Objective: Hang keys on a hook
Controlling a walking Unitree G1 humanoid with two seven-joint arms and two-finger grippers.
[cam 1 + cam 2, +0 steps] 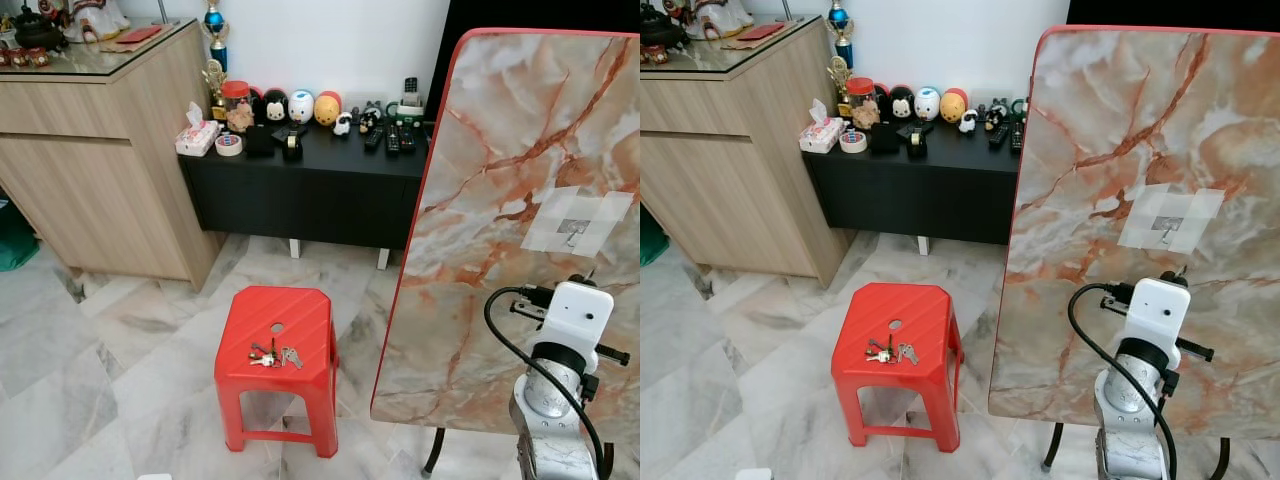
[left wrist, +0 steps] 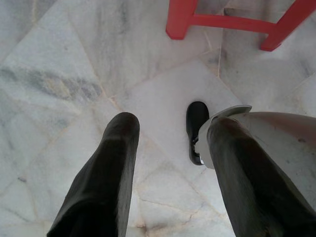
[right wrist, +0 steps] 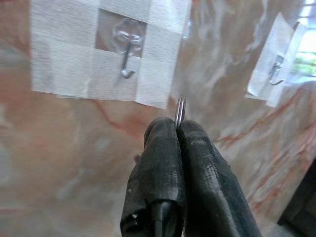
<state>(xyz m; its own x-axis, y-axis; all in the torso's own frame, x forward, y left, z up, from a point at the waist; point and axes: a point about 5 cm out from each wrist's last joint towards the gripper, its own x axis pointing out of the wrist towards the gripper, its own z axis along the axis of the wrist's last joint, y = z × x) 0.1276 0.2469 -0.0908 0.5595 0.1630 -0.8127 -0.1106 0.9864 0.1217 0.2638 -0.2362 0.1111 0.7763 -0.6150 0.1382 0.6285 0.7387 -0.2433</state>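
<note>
A bunch of keys (image 1: pixel 275 355) lies on top of a red plastic stool (image 1: pixel 300 310) on the floor. A small clear hook (image 1: pixel 572 232) is taped to an upright marble-patterned board (image 1: pixel 500 130) on the right. My right gripper (image 3: pixel 177 126) is raised in front of the board, just below the hook (image 3: pixel 127 54). It is shut on a thin metal ring (image 3: pixel 180 109) that pokes out between the fingertips. My right wrist (image 1: pixel 572 325) hides the fingers in the eye views. The left gripper (image 2: pixel 173 126) hangs open over the floor beside the stool's legs.
A second taped hook (image 3: pixel 276 69) sits further along the board. A low black cabinet (image 1: pixel 300 190) with figurines and remotes stands against the back wall, with a wooden sideboard (image 1: pixel 90 170) to its left. Marble floor tiles (image 1: pixel 110 370) surround the stool.
</note>
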